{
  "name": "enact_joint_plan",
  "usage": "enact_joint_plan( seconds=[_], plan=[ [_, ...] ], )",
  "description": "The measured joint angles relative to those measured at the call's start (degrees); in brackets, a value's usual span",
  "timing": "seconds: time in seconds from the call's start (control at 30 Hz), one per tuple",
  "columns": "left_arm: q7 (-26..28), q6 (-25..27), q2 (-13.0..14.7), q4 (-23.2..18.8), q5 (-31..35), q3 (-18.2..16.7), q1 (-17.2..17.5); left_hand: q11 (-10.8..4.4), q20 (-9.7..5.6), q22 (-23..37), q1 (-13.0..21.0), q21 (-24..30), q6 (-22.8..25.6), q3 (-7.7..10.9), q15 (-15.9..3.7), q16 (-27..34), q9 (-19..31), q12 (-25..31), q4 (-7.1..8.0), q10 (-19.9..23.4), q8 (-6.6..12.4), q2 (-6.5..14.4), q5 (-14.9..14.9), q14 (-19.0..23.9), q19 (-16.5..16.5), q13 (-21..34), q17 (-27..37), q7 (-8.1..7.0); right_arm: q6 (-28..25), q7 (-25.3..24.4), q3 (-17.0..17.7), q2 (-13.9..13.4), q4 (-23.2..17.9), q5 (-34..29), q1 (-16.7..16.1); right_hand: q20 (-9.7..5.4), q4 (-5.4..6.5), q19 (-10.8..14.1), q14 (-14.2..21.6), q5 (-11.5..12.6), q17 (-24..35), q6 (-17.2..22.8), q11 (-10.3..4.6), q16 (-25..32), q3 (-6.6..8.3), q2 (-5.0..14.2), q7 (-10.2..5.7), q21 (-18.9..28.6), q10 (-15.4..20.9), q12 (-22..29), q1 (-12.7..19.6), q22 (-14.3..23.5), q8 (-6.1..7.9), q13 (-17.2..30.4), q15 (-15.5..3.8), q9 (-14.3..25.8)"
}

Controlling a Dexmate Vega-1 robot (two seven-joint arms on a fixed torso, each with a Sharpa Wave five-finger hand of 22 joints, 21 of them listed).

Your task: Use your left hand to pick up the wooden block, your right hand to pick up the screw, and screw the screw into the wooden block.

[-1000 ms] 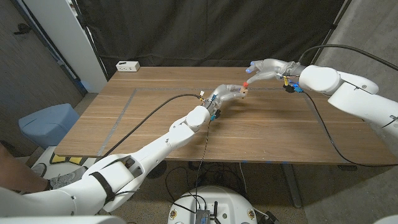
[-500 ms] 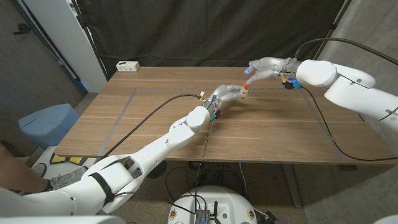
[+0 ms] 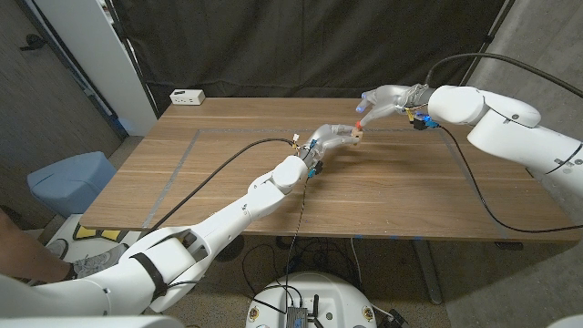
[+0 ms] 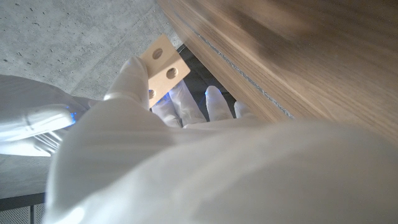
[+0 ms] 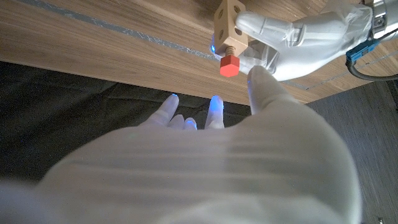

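My left hand [image 3: 333, 138] holds the wooden block [image 3: 358, 135] up off the table [image 3: 228, 173], near its far middle, pinched at the fingertips with the holes facing outward. In my right wrist view the screw [image 5: 229, 63], with its red head, sits in the top side of the block [image 5: 228, 26], its shaft partly in a hole. My right hand [image 3: 383, 98] hovers just beside the block, a little beyond it, fingers spread and holding nothing; one finger [image 5: 264, 87] reaches toward the red head but I cannot tell whether it touches.

I judge the screw is started and needs more turns. To do this well I should keep the left grip steady so the block does not twist, close thumb and finger squarely on the red head, and turn along the shaft's line without pushing sideways, or the screw may tip out of the hole.

I see no containers on the table; a small white box [image 3: 187, 96] lies at the far left corner.
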Motion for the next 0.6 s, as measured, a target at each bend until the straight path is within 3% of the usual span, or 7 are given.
enact_joint_plan(
  seconds=[0.3, 0.6],
  plan=[
    [0.12, -0.06, 0.12, -0.04, 0.15, 0.0, 0.1, 0.05, 0.0, 0.0, 0.0, 0.0, 0.0, 0.0, 0.0, 0.0, 0.0, -0.01, 0.0, -0.05, 0.0, 0.0, 0.0, 0.0, 0.0, 0.0, 0.0, 0.0, -0.62, 0.5, -0.75, 0.54, -0.14, -1.9, 0.28, -0.4, 0.03, 0.43, 0.65, -0.3, 0.15, 1.94, -0.7, 0.45, 0.44, -0.45, -0.48, 0.11, 0.69, 0.23, 1.22, 0.0, 0.76, 0.0, -0.65, 0.27],
    [0.19, -0.07, 0.19, -0.36, 0.29, 0.0, 0.19, 0.11, 0.0, 0.0, 0.0, 0.0, 0.0, 0.0, 0.0, 0.0, -0.02, -0.04, 0.0, -0.12, 0.0, 0.0, 0.0, 0.0, 0.0, 0.0, 0.0, 0.0, -1.2, 0.69, -1.17, 0.84, -0.41, -3.56, 0.29, -0.72, 0.43, 1.34, 1.33, -0.74, 0.17, 3.88, -0.44, 0.45, 0.89, -0.46, -0.6, 0.43, 1.87, 0.23, 1.85, 0.0, 1.95, 0.0, -0.72, 0.54]
  ],
)
